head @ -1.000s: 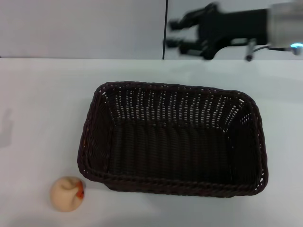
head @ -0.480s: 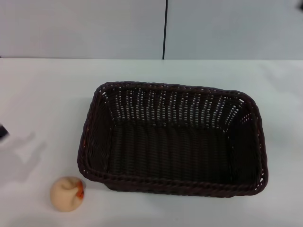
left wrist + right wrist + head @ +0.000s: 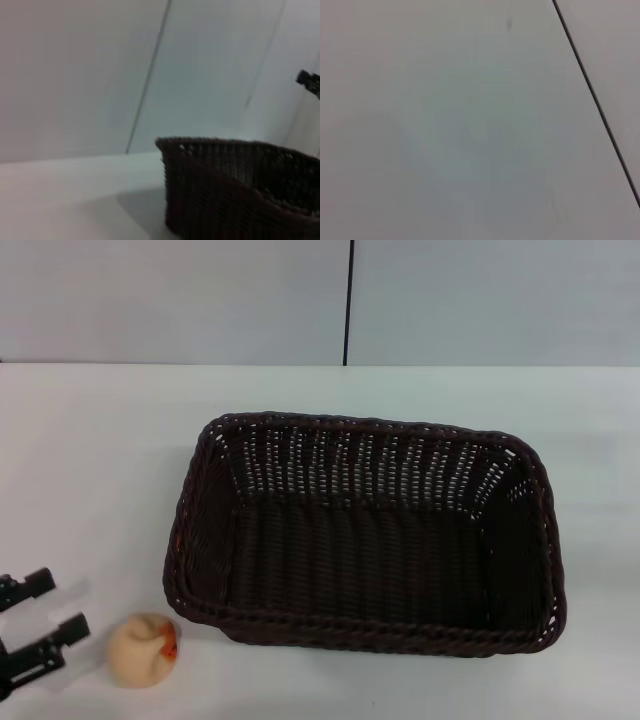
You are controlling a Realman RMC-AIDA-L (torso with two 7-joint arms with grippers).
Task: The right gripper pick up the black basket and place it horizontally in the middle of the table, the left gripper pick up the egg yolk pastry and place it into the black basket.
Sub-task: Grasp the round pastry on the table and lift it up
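The black basket lies lengthwise across the middle of the white table, empty, open side up. It also shows in the left wrist view. The egg yolk pastry sits on the table just off the basket's near left corner, orange-red patch toward the basket. My left gripper enters at the bottom left edge of the head view, fingers open and spread, its tips a little to the left of the pastry and apart from it. My right gripper is out of the head view.
Pale grey wall panels with a black seam stand behind the table. The right wrist view shows only the wall and its seam. A small dark part shows at the edge of the left wrist view.
The right gripper, above the basket's far side a second ago, has left the view. The left gripper has come in from the left toward the pastry. Basket and pastry have not moved.
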